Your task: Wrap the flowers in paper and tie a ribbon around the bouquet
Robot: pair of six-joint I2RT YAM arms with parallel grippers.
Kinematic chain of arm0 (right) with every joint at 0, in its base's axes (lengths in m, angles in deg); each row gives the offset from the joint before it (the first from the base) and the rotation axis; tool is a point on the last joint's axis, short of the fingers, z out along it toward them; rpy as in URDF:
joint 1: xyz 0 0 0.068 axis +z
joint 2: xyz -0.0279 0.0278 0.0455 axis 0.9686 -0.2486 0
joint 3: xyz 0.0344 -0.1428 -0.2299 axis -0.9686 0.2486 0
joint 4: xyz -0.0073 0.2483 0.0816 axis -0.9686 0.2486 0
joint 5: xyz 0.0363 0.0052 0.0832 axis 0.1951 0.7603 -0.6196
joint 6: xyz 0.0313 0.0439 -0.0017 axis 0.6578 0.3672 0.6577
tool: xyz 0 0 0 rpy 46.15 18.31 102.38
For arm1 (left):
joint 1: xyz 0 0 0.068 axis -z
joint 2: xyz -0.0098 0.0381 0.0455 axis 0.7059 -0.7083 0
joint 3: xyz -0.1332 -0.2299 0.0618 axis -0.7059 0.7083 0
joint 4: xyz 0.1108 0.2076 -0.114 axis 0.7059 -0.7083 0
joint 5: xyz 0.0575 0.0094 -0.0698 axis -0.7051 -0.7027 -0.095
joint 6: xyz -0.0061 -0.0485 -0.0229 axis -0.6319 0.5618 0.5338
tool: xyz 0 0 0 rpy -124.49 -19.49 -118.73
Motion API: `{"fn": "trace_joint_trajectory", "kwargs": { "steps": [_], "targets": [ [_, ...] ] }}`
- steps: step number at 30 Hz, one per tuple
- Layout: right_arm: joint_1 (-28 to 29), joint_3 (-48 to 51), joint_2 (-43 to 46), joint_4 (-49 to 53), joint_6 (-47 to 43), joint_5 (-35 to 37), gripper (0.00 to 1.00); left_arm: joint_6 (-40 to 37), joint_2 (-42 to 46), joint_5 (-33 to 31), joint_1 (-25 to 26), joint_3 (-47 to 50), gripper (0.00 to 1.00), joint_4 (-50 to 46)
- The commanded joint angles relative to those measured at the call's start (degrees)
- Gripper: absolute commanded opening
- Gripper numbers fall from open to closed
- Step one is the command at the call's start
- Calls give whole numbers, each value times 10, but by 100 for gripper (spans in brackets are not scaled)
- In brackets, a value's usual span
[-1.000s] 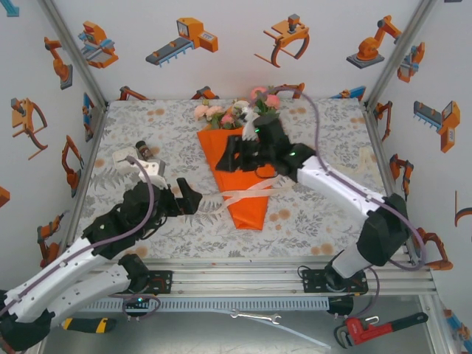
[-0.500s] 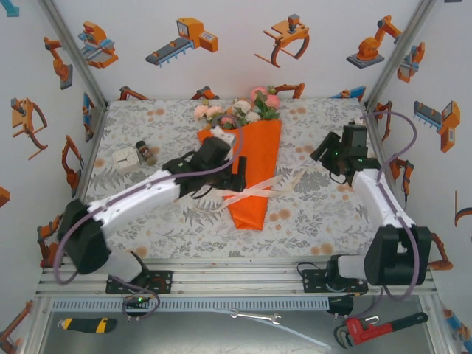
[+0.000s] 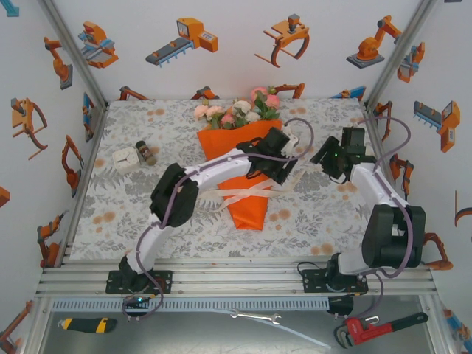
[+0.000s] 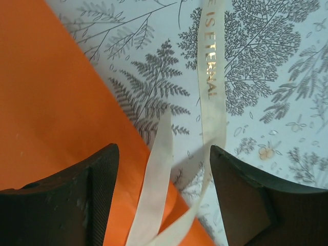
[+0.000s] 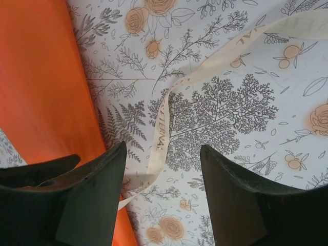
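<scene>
**Orange cone wrapped, ribbon ends loose**

Thin orange paper (image 3: 247, 212) is folded into a smooth cone on the printed tablecloth (image 3: 147, 214), with flowers (image 3: 236, 112) at its wide far end. Soft cream ribbon (image 3: 243, 193) is laid across the narrow waist. The left gripper (image 4: 164, 197) is held spread astride two flat strands. The right gripper (image 5: 163, 197) is likewise spread, nothing pinched.

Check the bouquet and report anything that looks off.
The ribbon is not tied: it lies in loose strands over the lower, narrow part of the orange paper, with its ends trailing onto the tablecloth beside it. No knot or bow shows. The flowers sit neatly at the top.
</scene>
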Motion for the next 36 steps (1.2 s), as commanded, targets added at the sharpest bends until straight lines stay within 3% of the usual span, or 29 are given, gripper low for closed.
{"fn": "trace_joint_trajectory", "kwargs": {
  "steps": [1, 4, 12, 21, 24, 27, 30, 36],
  "targets": [
    [-8, 14, -7, -15, -6, -13, 56, -72, -45, -29, 11, -78, 67, -67],
    [-11, 22, -2, -15, -4, -20, 56, -95, -81, -36, 12, -122, 66, -98],
    [-14, 30, 7, -19, -3, -19, 56, -134, -87, 13, 14, -112, 58, -112],
    [-18, 28, 11, -20, 2, -19, 56, -144, -91, 2, 19, -115, 28, -115],
    [-20, 28, 13, -20, 4, -13, 56, -138, -80, 1, 19, -118, 9, -113],
    [-22, 23, 5, -21, 10, -10, 57, -117, -46, 9, 18, -113, 0, -100],
    [-23, 10, -18, -23, 12, 5, 58, -88, 10, -7, 16, -96, 0, -79],
    [-37, -44, -79, 2, 11, 71, 62, -20, 200, -121, -25, 43, 0, -25]
  ]
}}
